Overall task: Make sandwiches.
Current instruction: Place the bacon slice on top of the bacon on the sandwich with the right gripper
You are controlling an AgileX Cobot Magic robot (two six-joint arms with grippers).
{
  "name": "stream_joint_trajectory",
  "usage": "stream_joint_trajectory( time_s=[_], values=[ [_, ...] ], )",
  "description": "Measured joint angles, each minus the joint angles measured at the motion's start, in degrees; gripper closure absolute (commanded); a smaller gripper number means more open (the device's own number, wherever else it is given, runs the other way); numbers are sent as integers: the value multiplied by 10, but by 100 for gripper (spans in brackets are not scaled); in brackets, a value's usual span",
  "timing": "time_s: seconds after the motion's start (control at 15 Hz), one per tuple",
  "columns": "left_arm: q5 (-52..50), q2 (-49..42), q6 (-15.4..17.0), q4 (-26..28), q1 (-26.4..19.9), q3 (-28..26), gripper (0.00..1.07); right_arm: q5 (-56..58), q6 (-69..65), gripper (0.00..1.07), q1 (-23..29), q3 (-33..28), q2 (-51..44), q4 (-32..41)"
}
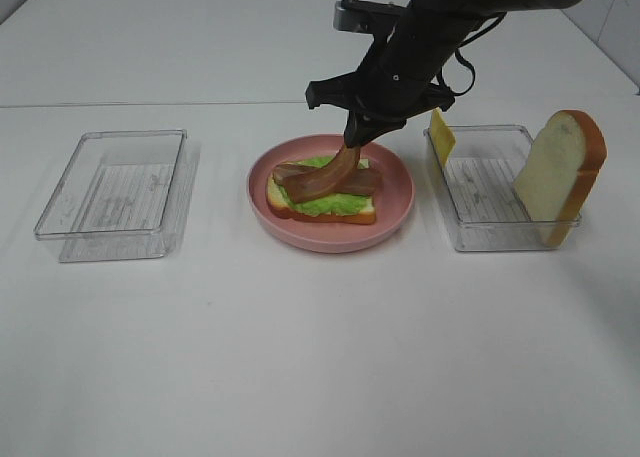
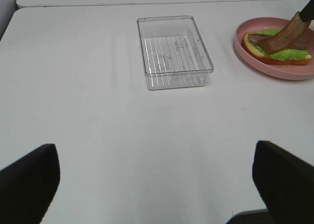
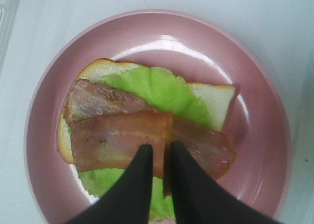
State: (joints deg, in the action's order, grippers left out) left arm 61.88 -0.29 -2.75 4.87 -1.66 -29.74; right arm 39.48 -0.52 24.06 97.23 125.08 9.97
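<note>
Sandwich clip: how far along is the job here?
Done: a white bread slice with orange-brown crust lies on the round pink plate, topped with ruffled green lettuce and one brown bacon strip. In hand: the right gripper pinches a second bacon strip, its far end on the stack. Remaining: the thin yellow cheese slice and the propped-up bread slice in the clear plastic tray.

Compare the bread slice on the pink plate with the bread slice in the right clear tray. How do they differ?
Pose: the plate slice lies flat on the pink plate; the tray slice stands on edge in the clear tray.
Cover: the plate slice carries lettuce and bacon strips; the tray slice is bare.
Both are white with an orange-brown crust.
</note>
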Motion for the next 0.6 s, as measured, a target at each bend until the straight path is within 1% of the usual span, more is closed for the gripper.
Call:
stream_joint_trajectory(
  time_s=[0.07,0.13,0.2,0.33,0.6],
  values=[
    [0,0,0,0,0,0,6,0,0,57,0,0,0,0],
    [0,0,0,0,0,0,6,0,-1,48,0,0,0,0],
    [0,0,0,0,0,0,6,1,-1,11,0,0,-2,-2],
    [0,0,0,0,0,0,6,6,-1,10,0,0,-11,-10],
    [0,0,0,0,0,0,6,35,-17,10,0,0,-74,-32]
  ],
)
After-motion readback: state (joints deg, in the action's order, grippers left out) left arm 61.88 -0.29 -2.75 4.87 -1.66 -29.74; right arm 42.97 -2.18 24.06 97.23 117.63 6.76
